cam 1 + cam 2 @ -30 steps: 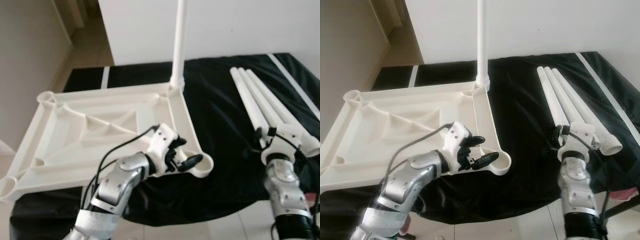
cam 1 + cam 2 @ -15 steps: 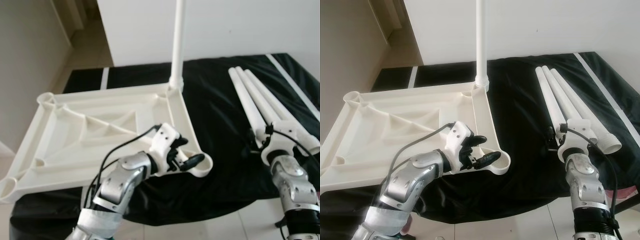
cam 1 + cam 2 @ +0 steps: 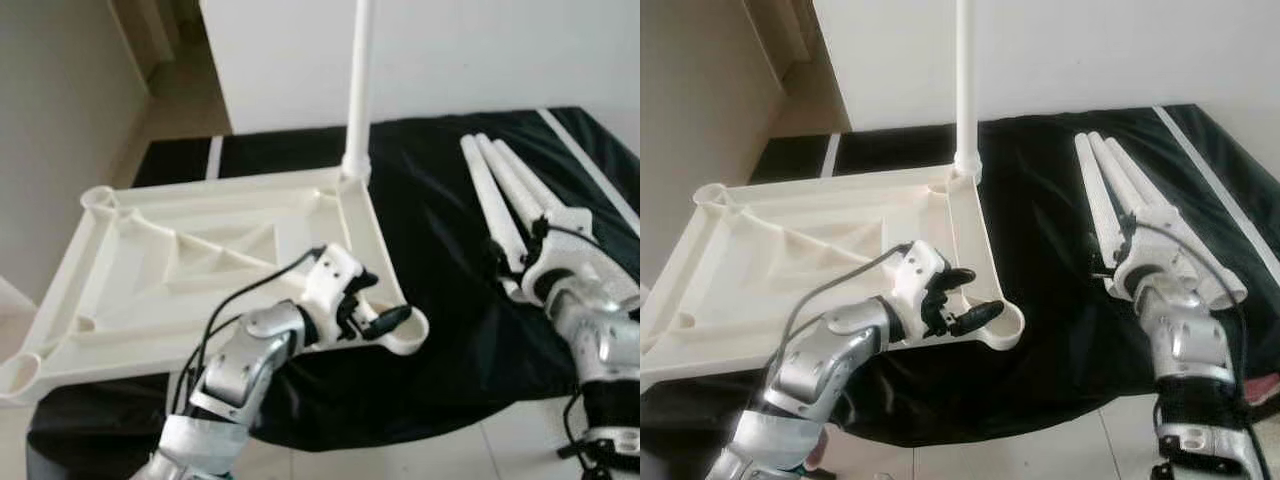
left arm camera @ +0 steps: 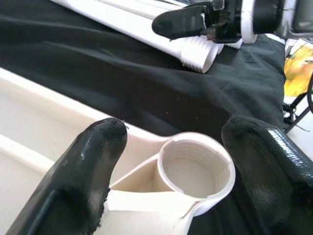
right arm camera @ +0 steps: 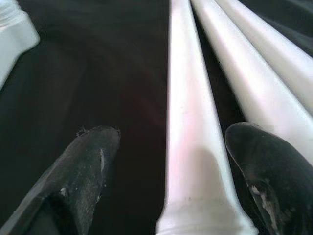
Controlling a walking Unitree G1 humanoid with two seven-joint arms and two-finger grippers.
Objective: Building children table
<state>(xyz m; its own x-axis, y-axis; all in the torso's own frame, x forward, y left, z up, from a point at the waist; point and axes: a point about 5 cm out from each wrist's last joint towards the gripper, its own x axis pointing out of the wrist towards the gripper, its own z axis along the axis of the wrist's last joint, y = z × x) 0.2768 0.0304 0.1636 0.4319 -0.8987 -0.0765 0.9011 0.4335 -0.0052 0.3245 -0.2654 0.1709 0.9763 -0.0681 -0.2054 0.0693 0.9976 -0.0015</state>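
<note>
Listing what I have before me, left to right.

Item one: white tabletop (image 3: 200,250), lying underside up on the black-draped table (image 3: 440,220), ribs and corner sockets facing upward so legs can be screwed in from above. One leg (image 3: 357,80) already stands upright in the far corner socket.

Item two: left gripper (image 3: 372,312), stationed at the near corner of the tabletop. Its jaws stand wide apart, one to either side of the threaded socket (image 4: 195,169), clamped on nothing. I judge I keep it there to steady that corner and mark the next socket to fill.

Item three: three loose legs (image 3: 1110,205), laid side by side on the black cloth, threaded ends toward me, well apart from the tabletop.

Item four: right gripper (image 5: 171,171), lowered over the nearest loose leg (image 5: 188,137). Jaws open, straddling its shaft near the threaded end; I cannot tell whether either fingertip touches it. I judge closing on it comes next.
</note>
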